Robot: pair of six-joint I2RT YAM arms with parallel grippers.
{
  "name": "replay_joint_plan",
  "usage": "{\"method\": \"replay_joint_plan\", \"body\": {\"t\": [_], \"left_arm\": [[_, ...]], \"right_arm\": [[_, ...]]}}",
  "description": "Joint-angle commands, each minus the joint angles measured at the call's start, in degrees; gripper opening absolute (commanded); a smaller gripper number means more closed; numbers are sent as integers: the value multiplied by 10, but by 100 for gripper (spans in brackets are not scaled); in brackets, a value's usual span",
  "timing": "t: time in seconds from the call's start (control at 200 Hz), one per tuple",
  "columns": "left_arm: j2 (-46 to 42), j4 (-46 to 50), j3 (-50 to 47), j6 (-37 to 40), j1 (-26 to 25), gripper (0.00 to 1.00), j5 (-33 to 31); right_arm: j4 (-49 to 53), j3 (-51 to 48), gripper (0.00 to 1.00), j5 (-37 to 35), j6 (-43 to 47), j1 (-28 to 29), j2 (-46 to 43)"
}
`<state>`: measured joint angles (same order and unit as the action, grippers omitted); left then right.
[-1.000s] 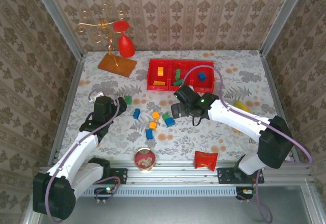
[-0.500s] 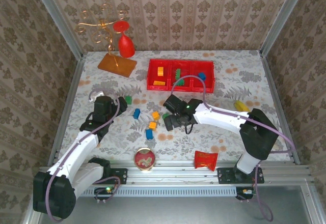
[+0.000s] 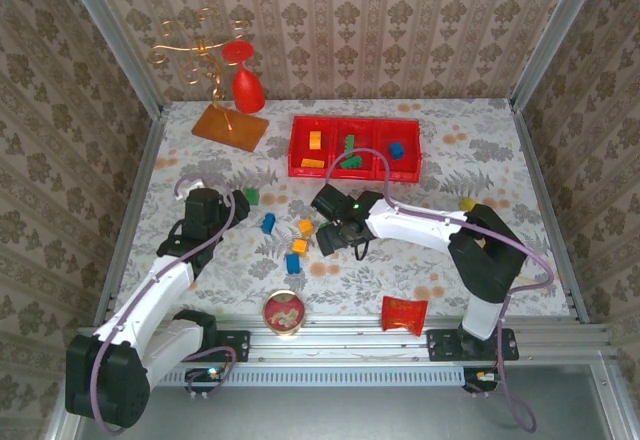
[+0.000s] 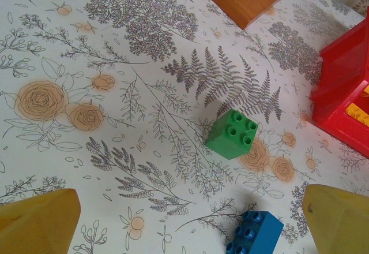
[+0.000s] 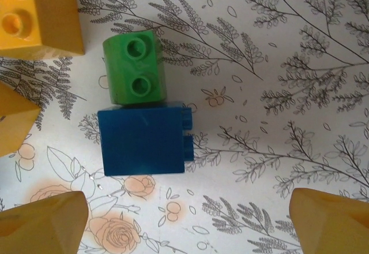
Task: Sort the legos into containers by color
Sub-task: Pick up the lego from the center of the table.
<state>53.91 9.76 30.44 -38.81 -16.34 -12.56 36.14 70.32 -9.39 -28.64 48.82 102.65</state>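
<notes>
Blue block [image 5: 141, 141] lies tipped on its side on the worktop [image 5: 277, 63], studs pointing to the right of the wrist view. It touches the green two-stud block [image 5: 135, 66], whose studs face the camera and whose long axis runs up the frame. Your right end effector [image 5: 187, 231] hangs over them, spread wide and gripping nothing. Your left end effector [image 4: 184, 225] is just as wide and empty, with a square green block [image 4: 232, 134] studs-up ahead of it, near the red containers [image 4: 346, 86].
</notes>
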Motion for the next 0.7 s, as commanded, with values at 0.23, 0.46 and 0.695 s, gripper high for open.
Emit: {"method": "replay_joint_plan", "body": {"t": [0.23,0.46,0.695], "left_arm": [[1,-8,-7,4,6,100,6],[1,-8,-8,3,7,100,5],[3,-9,-11,1,8,100,4]], "right_arm": [[-19,33,82,33,19,3,56],[-18,51,78,33,27,2,89],[-24,57,74,43,30,-1,107]]}}
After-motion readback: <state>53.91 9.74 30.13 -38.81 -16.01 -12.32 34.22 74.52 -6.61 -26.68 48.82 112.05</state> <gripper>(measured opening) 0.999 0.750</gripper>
